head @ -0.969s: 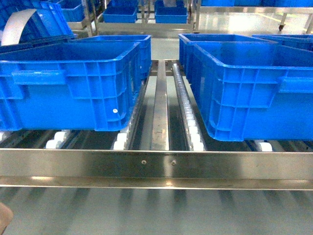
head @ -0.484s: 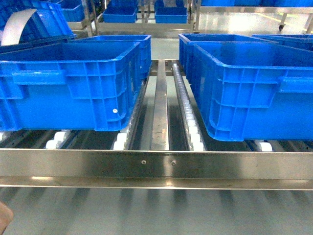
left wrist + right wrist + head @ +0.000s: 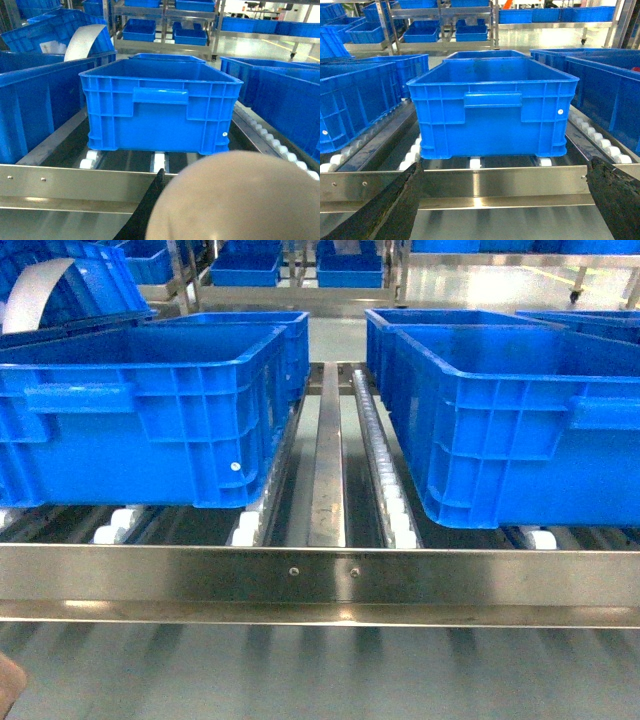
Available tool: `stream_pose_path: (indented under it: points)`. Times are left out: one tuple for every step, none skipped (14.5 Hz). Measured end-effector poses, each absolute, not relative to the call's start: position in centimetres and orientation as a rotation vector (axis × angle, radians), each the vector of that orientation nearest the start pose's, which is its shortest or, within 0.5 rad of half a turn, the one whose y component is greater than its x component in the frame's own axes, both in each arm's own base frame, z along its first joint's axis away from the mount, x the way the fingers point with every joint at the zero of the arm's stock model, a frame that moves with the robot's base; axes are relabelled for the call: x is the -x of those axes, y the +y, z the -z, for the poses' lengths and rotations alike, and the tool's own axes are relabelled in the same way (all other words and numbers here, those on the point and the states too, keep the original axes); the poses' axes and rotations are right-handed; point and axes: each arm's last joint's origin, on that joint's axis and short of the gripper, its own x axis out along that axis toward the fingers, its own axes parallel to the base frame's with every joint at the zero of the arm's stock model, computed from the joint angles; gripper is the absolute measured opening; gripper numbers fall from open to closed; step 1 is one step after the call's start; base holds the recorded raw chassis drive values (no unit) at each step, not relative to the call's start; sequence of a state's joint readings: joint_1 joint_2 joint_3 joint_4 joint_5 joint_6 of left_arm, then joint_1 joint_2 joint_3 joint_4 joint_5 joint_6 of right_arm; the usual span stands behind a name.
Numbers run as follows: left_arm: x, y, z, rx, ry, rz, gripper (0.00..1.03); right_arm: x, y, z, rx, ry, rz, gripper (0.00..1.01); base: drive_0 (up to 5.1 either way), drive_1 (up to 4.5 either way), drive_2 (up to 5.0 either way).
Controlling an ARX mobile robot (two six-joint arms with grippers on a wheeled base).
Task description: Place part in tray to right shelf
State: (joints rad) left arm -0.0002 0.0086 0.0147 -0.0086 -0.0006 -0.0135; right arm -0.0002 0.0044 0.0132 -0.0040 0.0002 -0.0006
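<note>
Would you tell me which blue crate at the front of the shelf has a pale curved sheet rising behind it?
The front left crate in the head view: the pale curved sheet rises behind its far left corner. The front right crate has none.

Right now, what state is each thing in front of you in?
Left crate: upright, lidless, on the roller shelf.
Right crate: upright, lidless, same shelf.
Right gripper: open, empty.
Left gripper: in front of the shelf, grip unclear.
Part: at the left gripper.

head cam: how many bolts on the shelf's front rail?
2, both side by side near the middle of the front rail: left bolt, right bolt. More may sit beyond the frame edges.
</note>
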Motion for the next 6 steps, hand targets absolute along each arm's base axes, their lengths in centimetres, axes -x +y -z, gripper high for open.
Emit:
stream_pose_path:
  points:
    - [-9.73, 0.00, -16.70, 0.014, 0.002, 0.000, 0.12, -9.72, 0.00, -16.73, 0.001, -0.005, 0.000, 0.98, 0.0, 0.00, 0.0]
    - [-9.73, 0.00, -16.70, 0.014, 0.002, 0.000, 0.12, -9.72, 0.00, -16.73, 0.001, -0.005, 0.000, 0.98, 0.0, 0.00, 0.0]
    - [-9.73, 0.00, -16.70, 0.014, 0.002, 0.000, 0.12, -9.72, 0.00, -16.73, 0.001, -0.005, 0.000, 0.98, 0.0, 0.00, 0.0]
    - [-9.73, 0.00, -16.70, 0.014, 0.002, 0.000, 0.12, -9.72, 0.00, -16.73, 0.001, -0.005, 0.000, 0.98, 0.0, 0.00, 0.0]
    - [-9.73, 0.00, -16.70, 0.014, 0.002, 0.000, 0.12, -9.72, 0.00, -16.73, 0.001, -0.005, 0.000, 0.98, 0.0, 0.00, 0.0]
    - [-9.73, 0.00, -16.70, 0.014, 0.002, 0.000, 0.12, -9.72, 0.00, -16.73, 0.001, -0.005, 0.000, 0.98, 0.0, 0.00, 0.0]
